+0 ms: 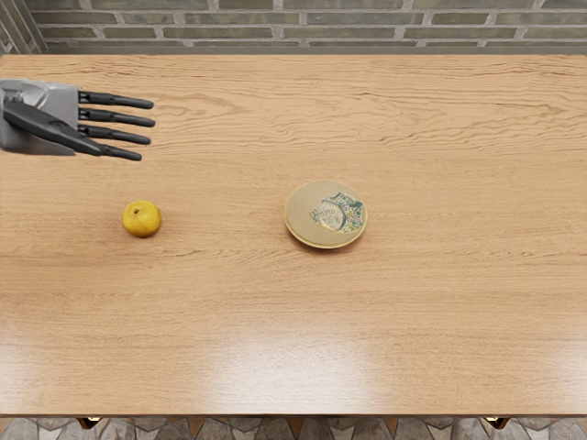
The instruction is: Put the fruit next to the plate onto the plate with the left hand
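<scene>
A small yellow-orange fruit (141, 218) lies on the wooden table, left of centre. A round beige plate (303, 223) with a green and white pattern sits to its right, a clear gap between them. My left hand (117, 126) comes in from the left edge, above and slightly left of the fruit, fingers stretched straight out to the right and holding nothing. It hovers apart from the fruit. The right arm does not show.
The wooden table (440, 302) fills the view, with a brick wall (303, 23) behind its far edge. The front edge runs along the bottom of the picture.
</scene>
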Robot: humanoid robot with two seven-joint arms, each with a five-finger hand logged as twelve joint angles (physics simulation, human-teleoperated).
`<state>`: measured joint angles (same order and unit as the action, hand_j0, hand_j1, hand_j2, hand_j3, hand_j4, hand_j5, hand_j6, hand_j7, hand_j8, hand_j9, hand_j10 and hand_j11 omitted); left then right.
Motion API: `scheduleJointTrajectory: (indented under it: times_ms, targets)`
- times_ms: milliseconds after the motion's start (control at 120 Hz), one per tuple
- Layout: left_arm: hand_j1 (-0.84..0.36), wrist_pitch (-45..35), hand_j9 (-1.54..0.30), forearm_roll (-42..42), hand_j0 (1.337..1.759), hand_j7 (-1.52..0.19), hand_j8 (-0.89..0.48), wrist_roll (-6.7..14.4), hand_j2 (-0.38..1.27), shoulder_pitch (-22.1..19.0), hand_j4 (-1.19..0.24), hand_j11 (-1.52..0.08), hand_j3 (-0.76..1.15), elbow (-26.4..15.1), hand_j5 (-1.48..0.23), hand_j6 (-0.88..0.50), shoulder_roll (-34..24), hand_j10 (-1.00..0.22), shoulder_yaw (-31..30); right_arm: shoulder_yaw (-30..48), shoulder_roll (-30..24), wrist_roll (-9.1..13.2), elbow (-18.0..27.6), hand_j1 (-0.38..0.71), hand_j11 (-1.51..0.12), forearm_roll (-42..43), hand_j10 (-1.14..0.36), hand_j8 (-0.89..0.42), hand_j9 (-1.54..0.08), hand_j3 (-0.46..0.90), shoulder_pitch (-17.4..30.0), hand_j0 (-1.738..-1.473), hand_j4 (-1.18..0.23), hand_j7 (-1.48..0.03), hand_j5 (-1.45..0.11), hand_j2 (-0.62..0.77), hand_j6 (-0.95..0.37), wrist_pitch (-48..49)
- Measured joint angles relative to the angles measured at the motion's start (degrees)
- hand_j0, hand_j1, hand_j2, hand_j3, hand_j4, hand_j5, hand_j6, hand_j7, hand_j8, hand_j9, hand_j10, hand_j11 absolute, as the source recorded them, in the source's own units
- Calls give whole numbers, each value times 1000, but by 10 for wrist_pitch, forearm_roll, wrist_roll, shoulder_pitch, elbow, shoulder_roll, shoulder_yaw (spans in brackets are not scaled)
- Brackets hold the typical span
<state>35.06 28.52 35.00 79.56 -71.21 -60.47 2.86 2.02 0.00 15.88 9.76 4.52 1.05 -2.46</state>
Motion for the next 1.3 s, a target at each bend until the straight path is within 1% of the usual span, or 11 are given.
scheduleJointTrajectory:
  times_ms: [292,508,575,633,683,758,817,867,992,1108,1300]
  targets:
    - [53,0,-319,-4,1658,-319,-241,0,47,6,-241,-319,0,-1,-319,-241,2,-242,-2,0,0,-1,0,-314,-38,1,-30,-30,-38,0,0,-1658,-30,-38,-38,-6,-30,1]
    - [54,0,-318,-71,1658,-318,-241,0,47,10,-241,-319,0,-1,-318,-241,0,-242,12,1,0,-2,0,-314,-38,1,-29,-30,-38,0,0,-1658,-30,-38,-38,-6,-30,1]
    - [53,0,-320,-113,1658,-320,-242,0,47,12,-243,-320,0,-2,-320,-242,9,-243,30,1,0,-1,0,-314,-38,1,-29,-30,-38,0,0,-1658,-30,-38,-38,-6,-30,1]
    - [51,0,-322,-151,1658,-322,-244,0,48,35,-244,-322,0,-9,-322,-244,10,-245,42,1,0,-1,0,-314,-38,1,-30,-30,-38,0,0,-1658,-30,-38,-38,-6,-30,1]
    - [49,0,-324,-199,1658,-324,-246,0,48,53,-246,-324,0,-30,-323,-246,20,-247,47,1,0,-1,0,-314,-38,1,-29,-30,-38,0,0,-1658,-30,-38,-38,-6,-30,1]
    - [48,0,-326,-270,1658,-326,-248,0,49,58,-249,-326,0,-58,-326,-248,56,-249,51,1,0,-1,0,-314,-38,0,-29,-30,-38,0,0,-1658,-30,-38,-38,-6,-30,1]
    - [46,0,-328,-322,1658,-328,-251,0,50,57,-251,-328,0,-70,-328,-251,87,-251,52,1,0,-1,0,-314,-38,0,-29,-30,-38,0,0,-1658,-30,-38,-38,-6,-30,1]
    - [45,0,-330,-363,1658,-330,-253,0,50,57,-253,-330,0,-76,-330,-253,102,-253,51,1,0,-1,0,-314,-38,0,-29,-30,-38,0,0,-1658,-30,-38,-38,-6,-30,1]
    - [31,0,-344,-464,1658,-344,-265,0,53,57,-265,-344,0,-91,-344,-265,123,-265,34,1,0,-1,0,-314,-38,0,-30,-30,-38,0,0,-1658,-30,-38,-38,-6,-30,1]
    - [24,-31,-353,-555,1658,-353,-272,0,54,57,-272,-353,0,-116,-353,-273,131,-272,7,1,0,-1,1,-314,-38,0,-30,-30,-38,0,0,-1658,-30,-38,-38,-6,-30,1]
    - [13,-91,-365,-645,1658,-365,-283,0,57,52,-283,-365,0,-135,-365,-283,135,-282,-21,1,0,-1,1,-314,-38,0,-29,-30,-38,0,0,-1658,-30,-38,-38,-6,-30,1]
